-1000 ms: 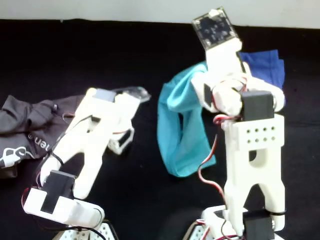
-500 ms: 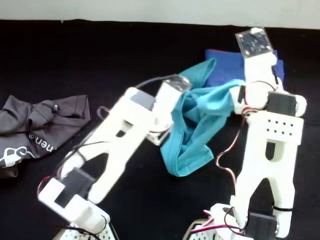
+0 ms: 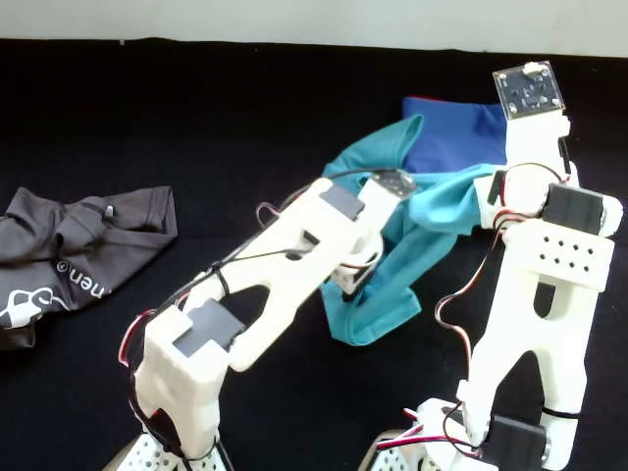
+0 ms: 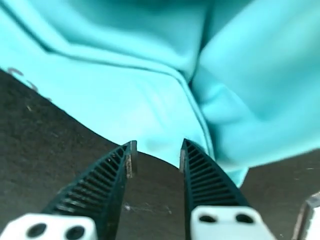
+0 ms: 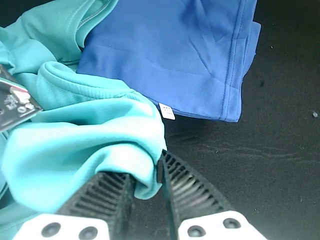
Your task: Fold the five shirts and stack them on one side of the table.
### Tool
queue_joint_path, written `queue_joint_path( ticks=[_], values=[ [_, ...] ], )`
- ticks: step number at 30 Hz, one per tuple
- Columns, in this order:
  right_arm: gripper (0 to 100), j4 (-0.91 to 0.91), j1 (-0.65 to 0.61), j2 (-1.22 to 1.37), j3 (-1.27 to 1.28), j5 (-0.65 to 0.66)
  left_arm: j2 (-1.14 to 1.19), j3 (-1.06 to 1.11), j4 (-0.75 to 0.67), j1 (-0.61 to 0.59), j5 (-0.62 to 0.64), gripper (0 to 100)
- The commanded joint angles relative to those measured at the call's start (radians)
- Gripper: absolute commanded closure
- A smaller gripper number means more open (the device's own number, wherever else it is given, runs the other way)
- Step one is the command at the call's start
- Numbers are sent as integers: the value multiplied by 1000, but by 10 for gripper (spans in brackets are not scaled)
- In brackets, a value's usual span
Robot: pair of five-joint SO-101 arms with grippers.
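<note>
From the high view you cannot see either set of fingertips: the left arm's wrist covers the middle of the teal shirt (image 3: pixel 385 306), and the right arm's upper body stands in front of one end of the blue shirt (image 3: pixel 453 132). The grey shirt (image 3: pixel 83 245) is cut off at the picture's edge, crumpled on the black tabletop (image 3: pixel 196 118), well apart from both arms. In your left wrist view the left pincer (image 4: pixel 156 157) is spread, with bare tabletop between its ribbed fingers and nothing held. The teal shirt's hem runs just beyond the fingertips, and you cannot tell whether they touch the cloth. The rest of that shirt runs past the picture's borders, so its shape is hard to make out there. In your right wrist view the right pincer (image 5: pixel 146 172) is pinching a bunched fold of the teal shirt, and one fingertip is buried under the cloth. From that grip the teal fabric stretches back across to the heap under the left arm. The blue shirt lies flat and folded on the tabletop just past the right pincer, with the teal shirt overlapping one side of it and a small white tag (image 5: pixel 167 111) at its hem.
</note>
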Motion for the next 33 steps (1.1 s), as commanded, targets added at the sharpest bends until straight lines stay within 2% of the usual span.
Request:
queue_joint_path(
  ticks=[1,5,11,15,18,21,23,28,33],
  values=[
    [993,-10,15,-2,2,11,-1,-90,75,-1,75,845],
    [993,-10,15,-2,4,11,10,-145,153,-7,130,812],
    [993,-10,13,-2,4,8,171,-165,150,25,129,807],
    [993,-7,13,-4,4,8,282,-251,176,1,129,809],
    [993,24,13,-5,1,6,289,-323,253,-41,129,869],
    [993,70,-1,-12,1,5,283,-390,339,-101,129,992],
    [993,119,-33,-12,2,3,283,-435,391,-142,129,982],
    [993,145,-157,-13,-8,-199,283,-538,480,-240,58,992],
    [993,145,-283,-4,-87,-276,265,-556,499,-363,51,992]
  ],
)
